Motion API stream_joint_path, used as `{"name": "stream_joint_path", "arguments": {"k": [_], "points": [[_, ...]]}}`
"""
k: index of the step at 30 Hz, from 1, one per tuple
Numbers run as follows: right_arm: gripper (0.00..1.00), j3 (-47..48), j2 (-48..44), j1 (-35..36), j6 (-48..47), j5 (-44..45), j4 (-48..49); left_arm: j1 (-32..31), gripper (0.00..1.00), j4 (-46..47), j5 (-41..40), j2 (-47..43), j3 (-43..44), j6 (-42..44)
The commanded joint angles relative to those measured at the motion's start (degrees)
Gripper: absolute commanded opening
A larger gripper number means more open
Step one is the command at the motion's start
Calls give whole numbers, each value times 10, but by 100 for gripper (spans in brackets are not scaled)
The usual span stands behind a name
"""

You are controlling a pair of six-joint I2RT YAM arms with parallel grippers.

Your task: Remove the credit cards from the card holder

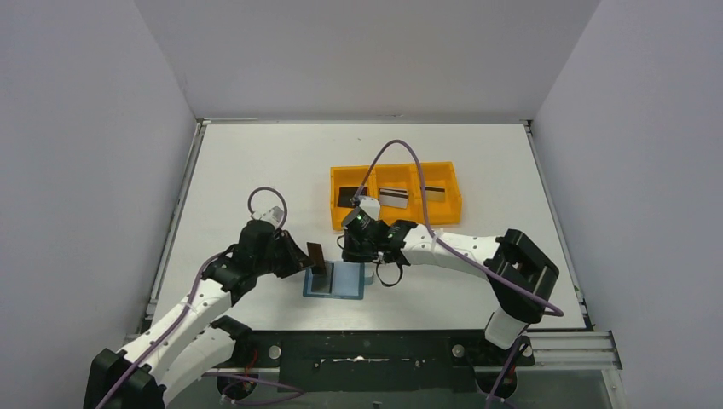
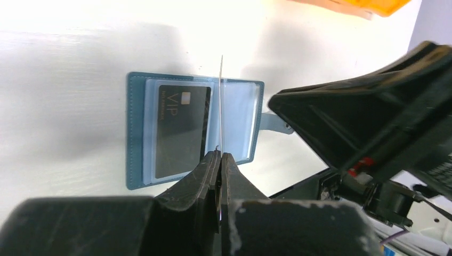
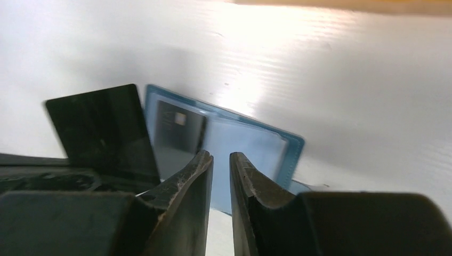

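As it lies open, card holder point(image 2: 240, 117): teal, VIP card point(image 2: 181, 128) pocketed;
left gripper point(image 2: 219, 156): pinching black card point(image 3: 101, 125);
right gripper point(image 3: 221, 157): slightly apart

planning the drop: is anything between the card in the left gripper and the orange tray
Yes. The right gripper, over the holder, sits on the straight line from the card in the left gripper to the tray.
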Motion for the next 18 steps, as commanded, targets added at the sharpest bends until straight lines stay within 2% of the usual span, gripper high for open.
{"name": "stream_joint_path", "arguments": {"k": [1,6,11,18], "points": [[21,38,-21,-3,-31,-29,41,4,0,-49,-70,-44,32,-3],[20,43,23,-2,-27,-109,100,5,0,-96,-127,-94,45,-19],[20,49,70,5,-27,-160,118,6,0,-121,-161,-131,47,-29],[20,10,56,15,-4,-89,44,6,0,-98,-135,-136,39,-16]]}}
